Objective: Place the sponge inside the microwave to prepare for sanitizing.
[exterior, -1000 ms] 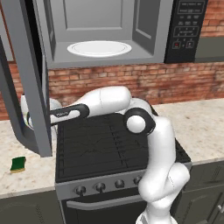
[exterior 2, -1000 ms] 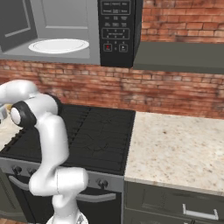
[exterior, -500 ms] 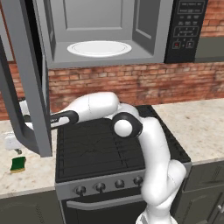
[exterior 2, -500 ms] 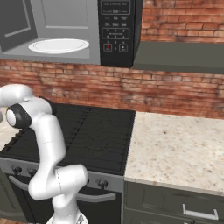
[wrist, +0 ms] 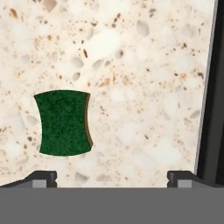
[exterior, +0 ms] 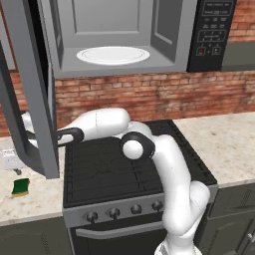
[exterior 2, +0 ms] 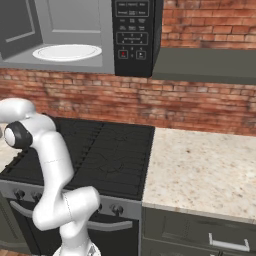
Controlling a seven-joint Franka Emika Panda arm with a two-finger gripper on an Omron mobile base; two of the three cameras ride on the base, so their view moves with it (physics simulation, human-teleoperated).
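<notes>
In the hand view the sponge (wrist: 64,123) lies flat on the speckled counter (wrist: 131,65), left of center, its dark green face up and a thin yellow-brown edge along its right side. The gripper (wrist: 112,177) has its two finger tips (wrist: 43,177) at the bottom of the frame, spread wide apart and holding nothing. The sponge sits just above the left tip and is not touching it; bare counter lies between the tips. A dark strip, the edge of the stove (wrist: 212,109), runs down the right side of this view.

In the left base view the sponge (exterior: 21,187) rests at the lower left on the counter (exterior: 30,199), just left of the black stove (exterior: 129,174). The microwave (exterior: 119,40) hangs at the top of the frame with its door (exterior: 30,89) swung open to the left, hanging down over the left part of the scene. Inside the grey cavity sits a white round plate (exterior: 113,55). A red brick wall (exterior: 149,97) runs behind the stove. In the right base view the microwave (exterior 2: 75,35) is at the upper left, and a second stretch of counter (exterior 2: 200,170) fills the right.

The arm rises from the lower right of the left base view, bends at the elbow over the stove, and reaches left, its wrist passing behind the open door.
</notes>
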